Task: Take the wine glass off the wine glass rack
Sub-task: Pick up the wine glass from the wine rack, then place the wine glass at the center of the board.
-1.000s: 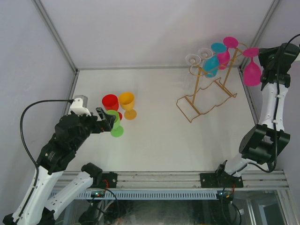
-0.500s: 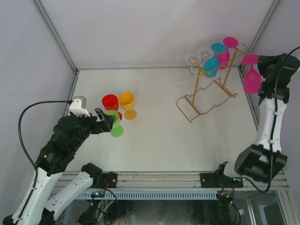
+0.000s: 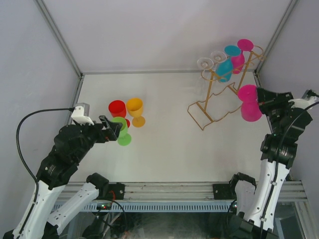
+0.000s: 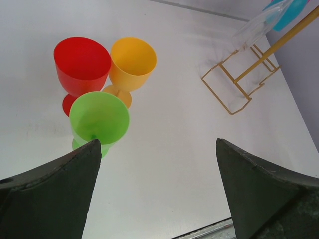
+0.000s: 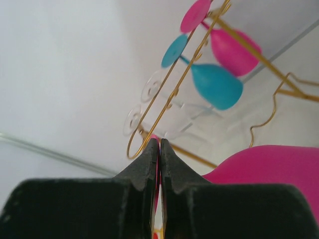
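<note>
A pink wine glass hangs in the air just right of the gold wire wine glass rack, apart from it. My right gripper is shut on the thin edge of its foot. In the right wrist view the shut gripper pinches that pink edge, with the bowl at lower right. On the rack's loop arms hang two clear glasses, a teal glass and another pink glass. My left gripper stands open and holds nothing, just above the green glass.
A red glass, an orange glass and the green glass stand upright together at the table's left. Metal frame posts and grey walls close in the back and sides. A rail runs along the near edge.
My right arm has carried the pink glass toward the near edge, at about the same height. The left arm has barely moved.
</note>
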You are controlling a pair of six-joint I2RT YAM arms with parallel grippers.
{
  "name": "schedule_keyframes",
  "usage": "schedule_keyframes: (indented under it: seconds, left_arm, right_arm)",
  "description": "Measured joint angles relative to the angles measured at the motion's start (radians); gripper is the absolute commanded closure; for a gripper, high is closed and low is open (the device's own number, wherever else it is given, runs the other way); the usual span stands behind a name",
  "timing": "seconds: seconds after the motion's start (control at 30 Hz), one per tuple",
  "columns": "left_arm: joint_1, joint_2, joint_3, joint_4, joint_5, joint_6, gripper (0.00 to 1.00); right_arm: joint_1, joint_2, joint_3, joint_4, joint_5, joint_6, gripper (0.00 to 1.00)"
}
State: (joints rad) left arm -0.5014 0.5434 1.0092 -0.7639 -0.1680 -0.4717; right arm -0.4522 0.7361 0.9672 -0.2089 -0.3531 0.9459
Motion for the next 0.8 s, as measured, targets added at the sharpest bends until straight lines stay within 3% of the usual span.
schedule_keyframes:
  seconds: [0.27, 0.43, 0.63, 0.8]
  left_arm:
    - [0.000, 0.008, -0.023, 0.039, 0.056, -0.017, 0.00]
    - [0.000, 0.019, -0.043, 0.063, 0.101, -0.024, 0.00]
    - [0.000, 0.047, -0.052, 0.116, 0.181, -0.034, 0.00]
    - [0.000, 0.066, -0.091, 0.183, 0.294, -0.053, 0.00]
  right_arm:
    - [0.005, -0.045, -0.009, -0.047, -0.184, 0.011, 1.00]
    - [0.084, -0.015, -0.068, -0.045, -0.327, 0.014, 1.00]
    - [0.415, 0.078, -0.097, -0.042, -0.362, -0.018, 1.00]
    - [0.762, 0.095, -0.101, 0.010, -0.270, -0.071, 1.00]
